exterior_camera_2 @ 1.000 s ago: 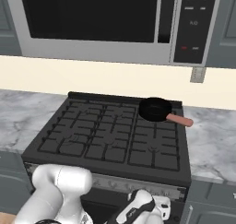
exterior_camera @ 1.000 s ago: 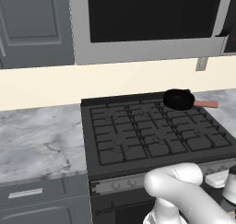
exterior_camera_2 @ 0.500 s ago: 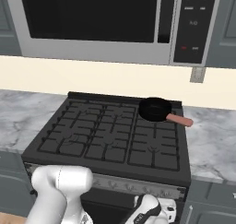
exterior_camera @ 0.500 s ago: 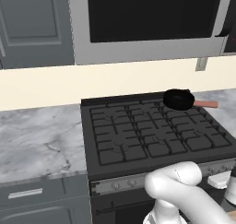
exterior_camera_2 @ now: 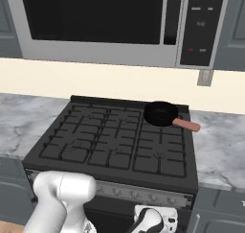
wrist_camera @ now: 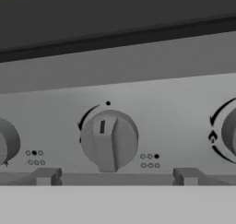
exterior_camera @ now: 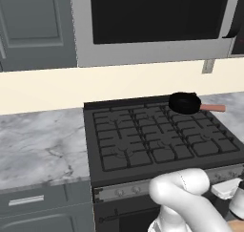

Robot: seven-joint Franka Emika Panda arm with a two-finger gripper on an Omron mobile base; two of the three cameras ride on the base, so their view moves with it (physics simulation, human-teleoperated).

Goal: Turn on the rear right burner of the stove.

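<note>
The stove (exterior_camera: 143, 140) is a black gas range with a grey knob strip (exterior_camera_2: 143, 193) along its front. A small black pan (exterior_camera: 185, 102) with a reddish handle sits on the rear right burner's grate section (exterior_camera: 195, 120) and hides the burner head. My gripper (wrist_camera: 115, 176) is open, low in front of the knob strip. Its fingertips (wrist_camera: 46, 174) stand wide apart just below a round knob (wrist_camera: 109, 140) whose pointer mark is upright. The hand (exterior_camera_2: 153, 220) hangs under the strip's right part.
More knobs sit left (wrist_camera: 4, 142) and right (wrist_camera: 228, 131) of the centred one. Marble counters (exterior_camera: 38, 145) flank the stove. A large microwave (exterior_camera_2: 110, 21) hangs above it. My arm's white elbow (exterior_camera: 181, 188) is close in front of the range.
The hand has tilted slightly at the stove front. The pan and stove look unchanged.
</note>
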